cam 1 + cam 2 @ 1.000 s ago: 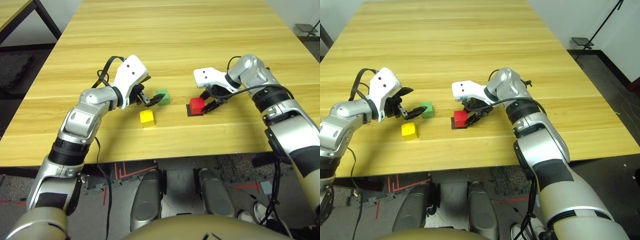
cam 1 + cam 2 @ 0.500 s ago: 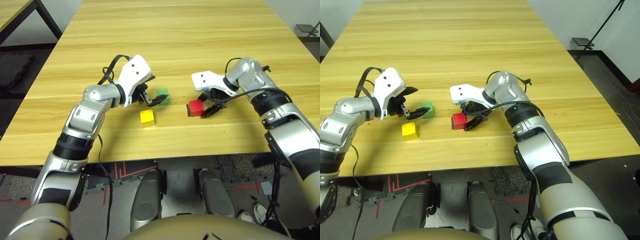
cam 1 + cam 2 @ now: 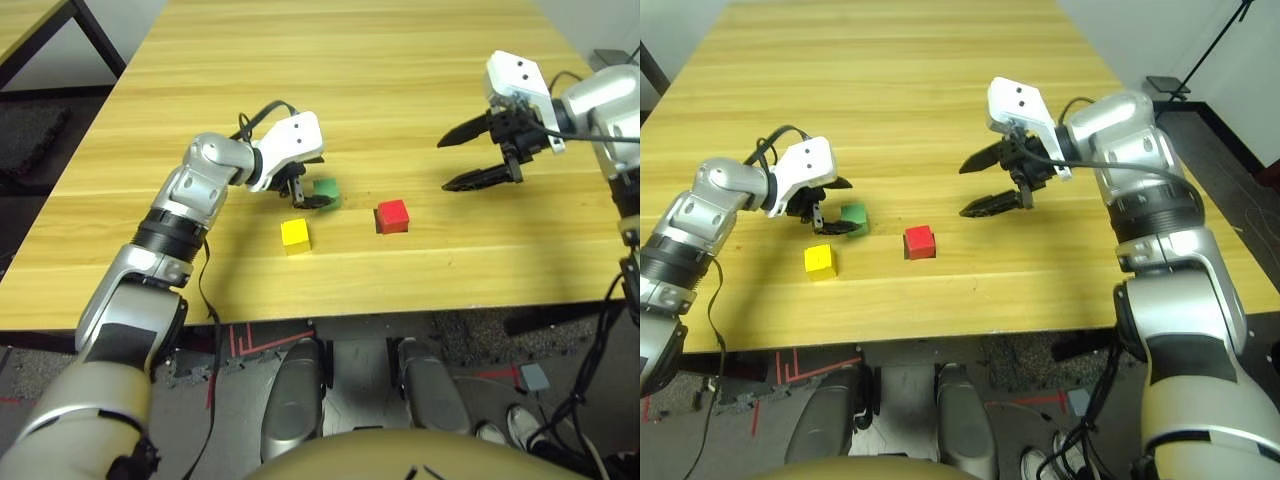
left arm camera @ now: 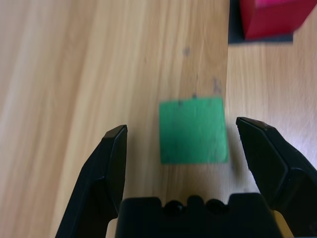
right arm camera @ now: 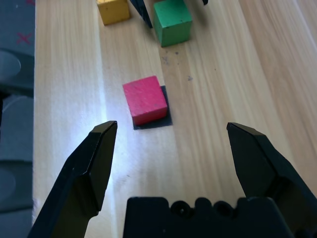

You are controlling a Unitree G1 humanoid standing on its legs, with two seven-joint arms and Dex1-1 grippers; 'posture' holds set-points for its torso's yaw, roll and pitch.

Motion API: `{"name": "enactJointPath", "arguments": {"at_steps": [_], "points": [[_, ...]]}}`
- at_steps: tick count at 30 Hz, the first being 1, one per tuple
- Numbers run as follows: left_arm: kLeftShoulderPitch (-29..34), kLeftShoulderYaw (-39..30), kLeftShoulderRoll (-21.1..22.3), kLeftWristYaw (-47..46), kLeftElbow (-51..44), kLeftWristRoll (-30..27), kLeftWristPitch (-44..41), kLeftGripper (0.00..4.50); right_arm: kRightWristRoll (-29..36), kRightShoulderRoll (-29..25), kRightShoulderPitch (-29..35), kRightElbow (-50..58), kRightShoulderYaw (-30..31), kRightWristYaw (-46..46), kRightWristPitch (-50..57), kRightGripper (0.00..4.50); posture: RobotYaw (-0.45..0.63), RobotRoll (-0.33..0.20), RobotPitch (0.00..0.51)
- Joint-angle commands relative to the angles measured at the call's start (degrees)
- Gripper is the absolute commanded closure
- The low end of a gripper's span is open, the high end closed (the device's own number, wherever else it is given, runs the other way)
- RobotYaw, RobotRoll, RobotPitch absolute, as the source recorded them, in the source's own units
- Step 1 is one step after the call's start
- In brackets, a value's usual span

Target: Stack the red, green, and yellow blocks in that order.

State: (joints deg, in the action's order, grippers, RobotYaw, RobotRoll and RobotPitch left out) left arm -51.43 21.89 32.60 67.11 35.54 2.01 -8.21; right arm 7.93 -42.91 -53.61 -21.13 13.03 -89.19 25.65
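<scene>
Table (image 3: pixel 400 60) carries all three cubes near its front edge, none stacked yet. Right gripper (image 3: pixel 478 158) hangs released and empty above the wood, well apart from the red block (image 3: pixel 392 215), which sits on a black square mark (image 5: pixel 166 115) — base looks placed. Left gripper (image 4: pixel 188 136), fingers spread, straddles the green block (image 4: pixel 193 130) without touching it. Step in hand: grasping green. Next move calls for closing squarely, then lifting onto red. Yellow block (image 3: pixel 294 234) waits nearest the front edge.
</scene>
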Motion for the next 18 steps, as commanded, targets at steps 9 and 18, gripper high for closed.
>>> {"name": "enactJointPath", "arguments": {"at_steps": [9, 18], "points": [[-3.40, -1.92, -5.37, 1.41, 10.45, 2.31, 0.00, 1.27, 4.27, -3.29, 7.39, 11.72, -5.38, 7.32, 9.17, 0.00, 0.22, -0.168, 0.051], [-6.32, -4.27, -8.34, 1.33, 2.51, 0.95, -12.95, 2.46, 5.19, -3.24, 8.29, 10.07, -5.12, 9.39, 8.36, 0.00, 0.24, -0.158, 0.057]]}}
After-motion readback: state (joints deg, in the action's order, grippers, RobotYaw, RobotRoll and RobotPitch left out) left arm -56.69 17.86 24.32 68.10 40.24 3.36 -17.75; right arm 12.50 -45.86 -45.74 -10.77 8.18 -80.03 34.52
